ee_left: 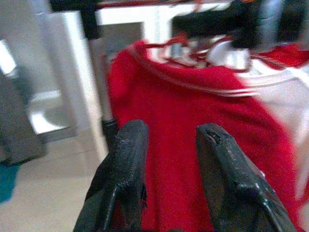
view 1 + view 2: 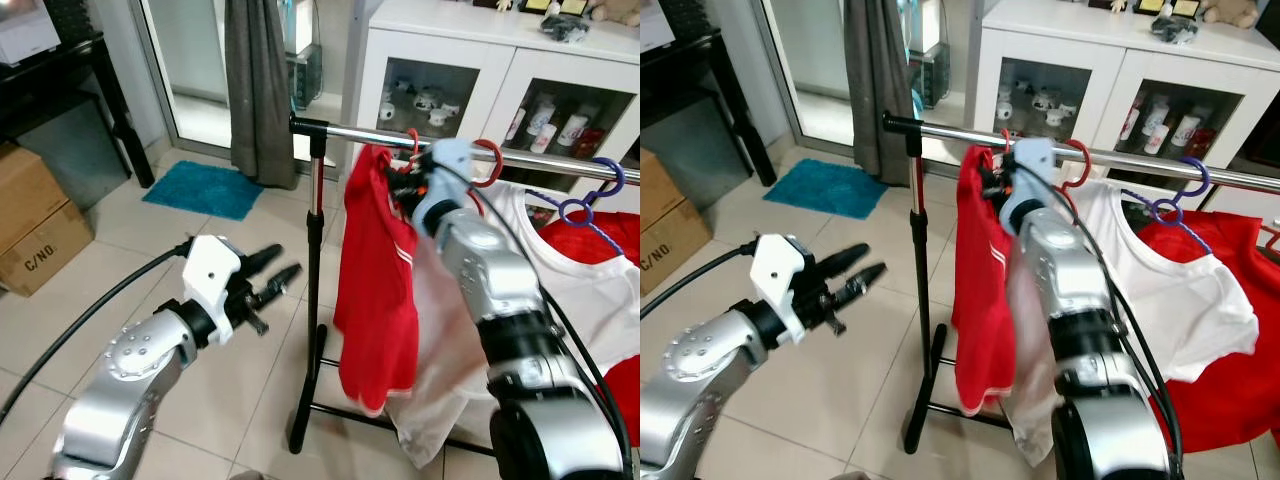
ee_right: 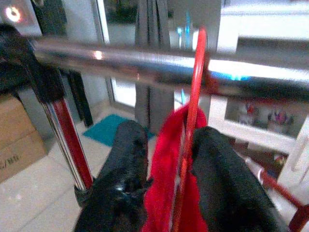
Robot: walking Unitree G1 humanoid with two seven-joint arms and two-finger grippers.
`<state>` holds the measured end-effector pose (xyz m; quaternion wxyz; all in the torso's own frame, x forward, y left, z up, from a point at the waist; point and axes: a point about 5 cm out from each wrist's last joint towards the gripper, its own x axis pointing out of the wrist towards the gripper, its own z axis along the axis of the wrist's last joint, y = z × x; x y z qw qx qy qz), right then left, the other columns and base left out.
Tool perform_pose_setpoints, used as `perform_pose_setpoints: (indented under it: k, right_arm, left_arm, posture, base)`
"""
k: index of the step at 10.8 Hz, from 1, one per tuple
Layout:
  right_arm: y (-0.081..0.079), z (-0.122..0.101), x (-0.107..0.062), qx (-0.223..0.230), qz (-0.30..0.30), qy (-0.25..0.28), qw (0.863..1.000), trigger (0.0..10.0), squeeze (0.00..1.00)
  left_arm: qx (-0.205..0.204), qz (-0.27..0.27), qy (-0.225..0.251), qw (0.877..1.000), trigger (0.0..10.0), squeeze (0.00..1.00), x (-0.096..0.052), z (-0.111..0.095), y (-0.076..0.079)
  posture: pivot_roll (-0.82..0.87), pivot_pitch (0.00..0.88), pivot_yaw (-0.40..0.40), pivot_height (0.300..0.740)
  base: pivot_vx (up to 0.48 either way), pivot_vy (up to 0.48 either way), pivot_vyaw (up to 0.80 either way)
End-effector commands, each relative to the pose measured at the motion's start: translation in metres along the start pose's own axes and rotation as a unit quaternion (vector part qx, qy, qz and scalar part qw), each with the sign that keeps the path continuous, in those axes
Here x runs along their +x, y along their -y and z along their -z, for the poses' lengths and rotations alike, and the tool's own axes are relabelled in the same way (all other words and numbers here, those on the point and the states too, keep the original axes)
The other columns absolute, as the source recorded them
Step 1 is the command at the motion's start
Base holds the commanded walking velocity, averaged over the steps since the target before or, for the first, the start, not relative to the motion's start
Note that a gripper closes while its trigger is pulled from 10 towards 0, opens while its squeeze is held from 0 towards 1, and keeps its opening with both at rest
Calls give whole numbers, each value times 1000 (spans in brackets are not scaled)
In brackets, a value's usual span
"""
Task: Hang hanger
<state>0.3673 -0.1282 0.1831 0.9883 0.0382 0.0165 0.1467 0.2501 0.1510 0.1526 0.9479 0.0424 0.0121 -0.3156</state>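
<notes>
Head stereo pair: looking forward and down, both sharing the clothes rail. Wrist cameras: looking along their jaws, close on the red shirt, right nearest the rail.

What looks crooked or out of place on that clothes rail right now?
The red shirt looks odd: it hangs bunched and edge-on near the rail's left end, while the white shirt beside it hangs spread flat. The right gripper is at its red hanger just under the rail.
</notes>
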Motion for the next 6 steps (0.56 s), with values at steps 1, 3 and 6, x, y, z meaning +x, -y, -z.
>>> perform_pose_setpoints:
  k: [1,3,6]
  right_arm:
    - [-4,-12,-10,17,-37,36,999,10000,0]
    - [-13,-10,-30,31,-69,46,996,10000,0]
    - [-22,4,-50,37,-80,38,995,10000,0]
  left_arm:
    - [4,-40,10,999,10000,0,1,-4,-10]
    - [9,-61,14,998,10000,0,1,-5,-14]
    - [11,-63,9,998,10000,0,4,-2,-12]
  posture:
    - [113,0,17,740]
    - [112,0,18,740]
    - [103,0,25,740]
  base:
    - [0,0,0]
    - [0,0,0]
    - [0,-90,0]
